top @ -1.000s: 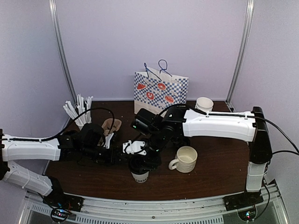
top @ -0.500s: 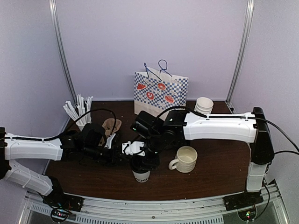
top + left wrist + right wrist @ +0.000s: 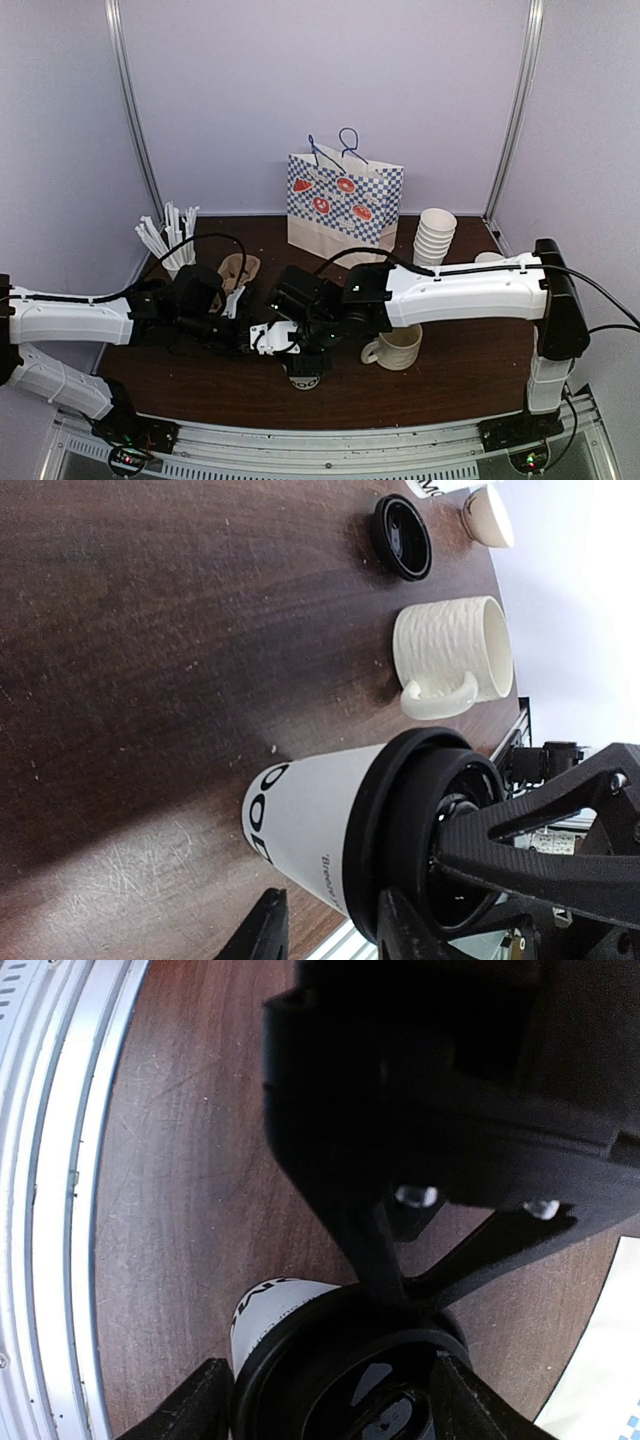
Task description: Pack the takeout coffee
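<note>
At the table's near edge, a takeout cup stands upright, right gripper open over its black lid. Left gripper's jaws stand apart beside the cup; a white mug sits nearby.

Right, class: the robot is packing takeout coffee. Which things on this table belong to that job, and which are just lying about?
Belong to the job:
- lidded paper cup
- checked paper bag, the likely place to pack it

Just lying about:
- ceramic mug
- stack of lidless cups
- loose black lid
- white straws
</note>
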You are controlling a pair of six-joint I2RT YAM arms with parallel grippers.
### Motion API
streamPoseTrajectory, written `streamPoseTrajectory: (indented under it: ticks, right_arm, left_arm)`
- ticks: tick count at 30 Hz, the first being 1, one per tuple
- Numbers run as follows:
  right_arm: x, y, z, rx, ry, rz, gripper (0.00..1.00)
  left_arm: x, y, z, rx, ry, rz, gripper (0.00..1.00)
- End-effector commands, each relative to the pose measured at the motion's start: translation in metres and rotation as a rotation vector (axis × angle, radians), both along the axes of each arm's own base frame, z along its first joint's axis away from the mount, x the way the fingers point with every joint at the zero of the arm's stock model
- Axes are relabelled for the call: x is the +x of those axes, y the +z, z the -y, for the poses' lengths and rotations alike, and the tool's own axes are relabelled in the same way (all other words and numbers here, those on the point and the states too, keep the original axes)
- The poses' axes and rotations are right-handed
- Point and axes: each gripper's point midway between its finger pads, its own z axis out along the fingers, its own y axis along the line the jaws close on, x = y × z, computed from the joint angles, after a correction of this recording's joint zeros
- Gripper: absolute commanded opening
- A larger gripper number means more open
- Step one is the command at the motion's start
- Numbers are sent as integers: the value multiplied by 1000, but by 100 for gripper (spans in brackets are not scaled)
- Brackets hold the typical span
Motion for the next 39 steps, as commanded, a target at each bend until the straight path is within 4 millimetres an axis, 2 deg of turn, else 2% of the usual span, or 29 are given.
streamPoseTrajectory:
  ticks: [1,5,9,13,15,20,32,39]
  right_arm:
    - [-13,-71,48,-275,-19,-90,70]
    - [-4,-37,44,-202,-21,-48,70]
    - [-8,-4,44,-143,7,-39,70]
    - [-18,23,48,-87,43,-65,70]
    - [-21,29,50,-71,57,-65,70]
    - [-17,22,53,-84,51,-50,70]
    - [-20,17,42,-74,54,-81,72]
    - [-8,13,44,-76,-1,-91,73]
  left_arm:
    - [-18,-57,-39,250,4,-79,33]
    - [-3,-17,-21,170,-27,43,34]
    - [3,24,0,73,-74,151,37]
    - [4,46,9,27,-92,196,38]
    - [5,50,10,22,-97,203,38]
    - [7,51,12,25,-102,213,38]
    - [7,50,2,59,-87,234,41]
    - [8,49,4,64,-94,242,41]
